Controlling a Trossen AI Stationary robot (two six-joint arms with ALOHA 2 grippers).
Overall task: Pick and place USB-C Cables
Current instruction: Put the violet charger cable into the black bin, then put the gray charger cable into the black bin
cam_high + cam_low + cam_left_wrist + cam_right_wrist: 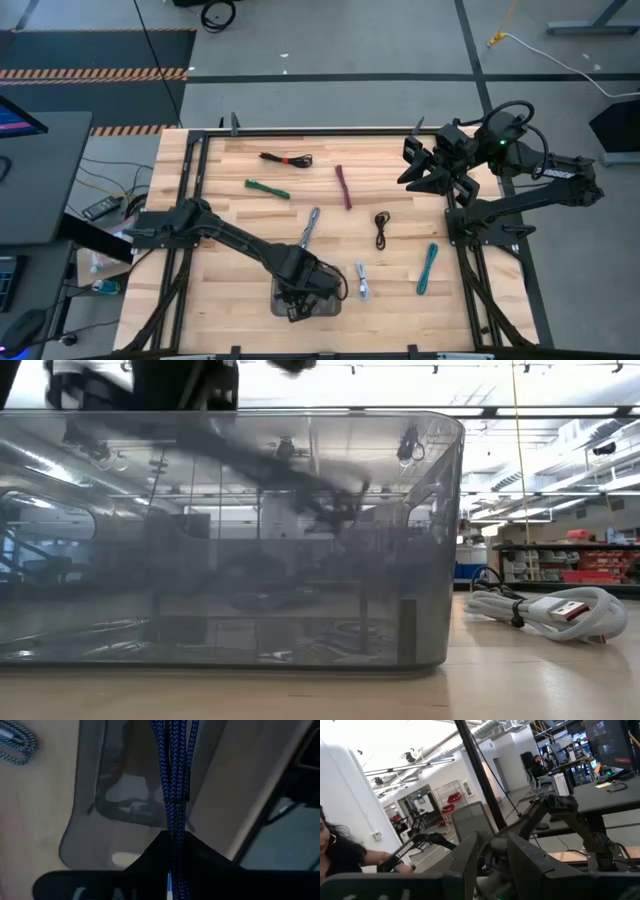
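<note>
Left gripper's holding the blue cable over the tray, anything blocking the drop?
Nothing visible. The left gripper is shut on the blue braided cable, which hangs directly above the translucent tray. No other cable shows on the tray floor below it. The right gripper waits at the far right.

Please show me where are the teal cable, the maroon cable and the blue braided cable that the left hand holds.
teal cable (428, 268): high view, middle of the cord.
maroon cable (343, 187): high view, middle of the cord.
blue braided cable (174, 775): left wrist view, strands above the small band, hanging over the tray.
</note>
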